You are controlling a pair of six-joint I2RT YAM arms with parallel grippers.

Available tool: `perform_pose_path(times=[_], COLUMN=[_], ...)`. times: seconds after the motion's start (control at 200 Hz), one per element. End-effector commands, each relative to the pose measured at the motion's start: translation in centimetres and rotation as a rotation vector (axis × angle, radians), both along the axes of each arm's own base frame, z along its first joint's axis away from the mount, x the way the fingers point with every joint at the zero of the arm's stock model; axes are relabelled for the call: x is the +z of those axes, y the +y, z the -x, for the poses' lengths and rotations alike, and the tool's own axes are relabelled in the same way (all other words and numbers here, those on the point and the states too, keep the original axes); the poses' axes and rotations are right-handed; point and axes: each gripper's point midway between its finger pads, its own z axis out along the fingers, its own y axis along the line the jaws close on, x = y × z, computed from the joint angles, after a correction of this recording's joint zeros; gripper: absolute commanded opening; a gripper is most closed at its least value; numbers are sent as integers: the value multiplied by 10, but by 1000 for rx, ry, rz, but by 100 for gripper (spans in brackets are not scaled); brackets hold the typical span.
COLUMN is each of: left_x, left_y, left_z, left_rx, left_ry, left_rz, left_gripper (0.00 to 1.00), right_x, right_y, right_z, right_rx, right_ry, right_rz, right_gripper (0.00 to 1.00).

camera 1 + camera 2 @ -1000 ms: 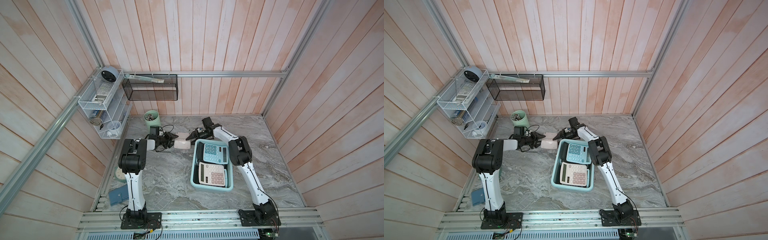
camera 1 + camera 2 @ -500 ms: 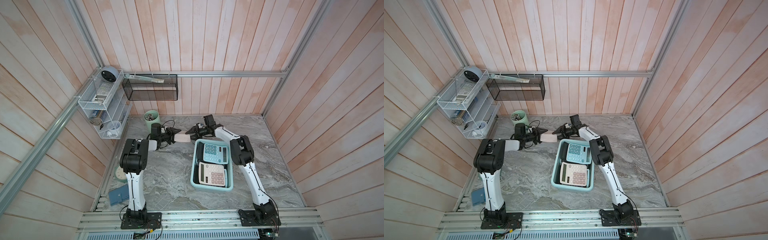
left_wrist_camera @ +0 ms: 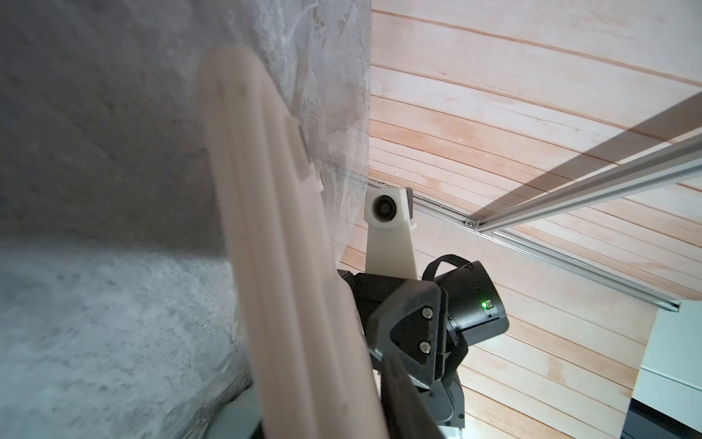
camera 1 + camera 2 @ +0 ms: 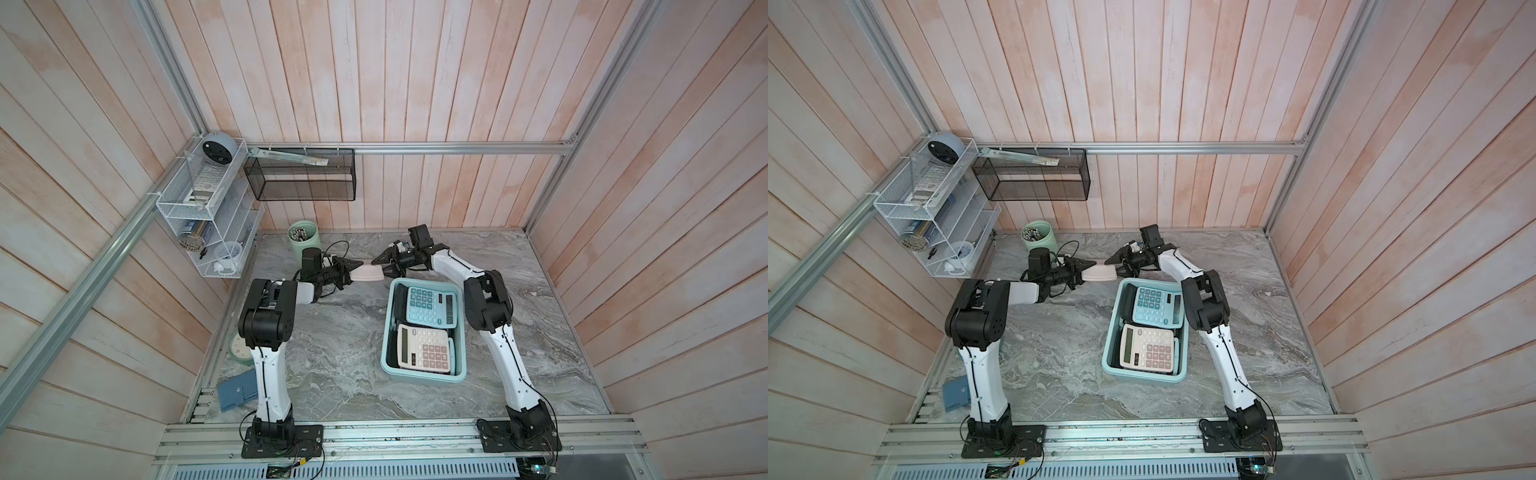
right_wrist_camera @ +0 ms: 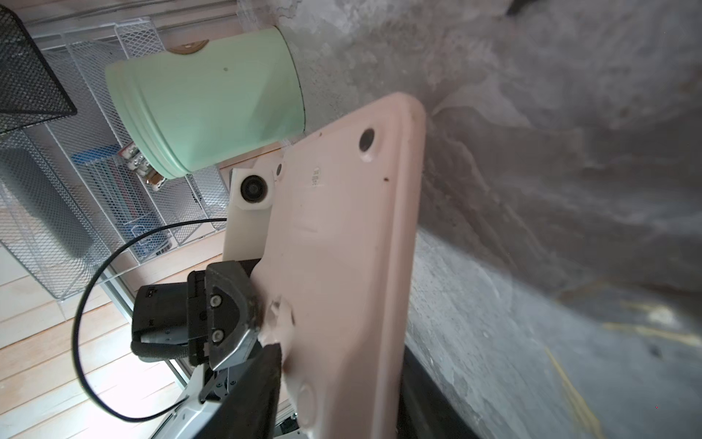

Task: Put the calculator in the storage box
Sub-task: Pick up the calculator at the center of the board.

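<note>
Behind the storage box [image 4: 424,375], the left fingers [image 5: 228,311] pinch one end of the pink calculator [image 4: 368,273], which hangs clear of the bench [image 4: 332,340]. At its other end the right fingers [image 3: 410,327] sit on either side of it, partway apart; whether they press on it I cannot tell. The body hangs just outside the box's far rim, not over the opening. Inside, a teal calculator [image 4: 428,305] and a cream calculator [image 4: 424,353] cover nearly the whole floor.

My worry is the exchange. If the left lets go before the right has a firm hold, the calculator drops onto the bench or clips the rim (a thin, smooth edge gives little purchase). Both arms pulling at once could twist it loose. With little bare floor left, it may also settle tilted on the other two.
</note>
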Motion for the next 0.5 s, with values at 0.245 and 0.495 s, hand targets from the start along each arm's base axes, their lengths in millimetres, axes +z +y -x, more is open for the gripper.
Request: perform_pose_path(times=[0.245,0.495], left_x=[75,99], left_y=[12,26], left_z=[4,25], left_rx=[72,144], left_ry=[-69,20], left_rz=[68,16], left_gripper=[6,6], right_x=[84,141], right_y=[-29,-49], right_z=[1,19], right_rx=[7,12], right_ry=[-290,-503], right_rz=[56,102], right_gripper=[61,85])
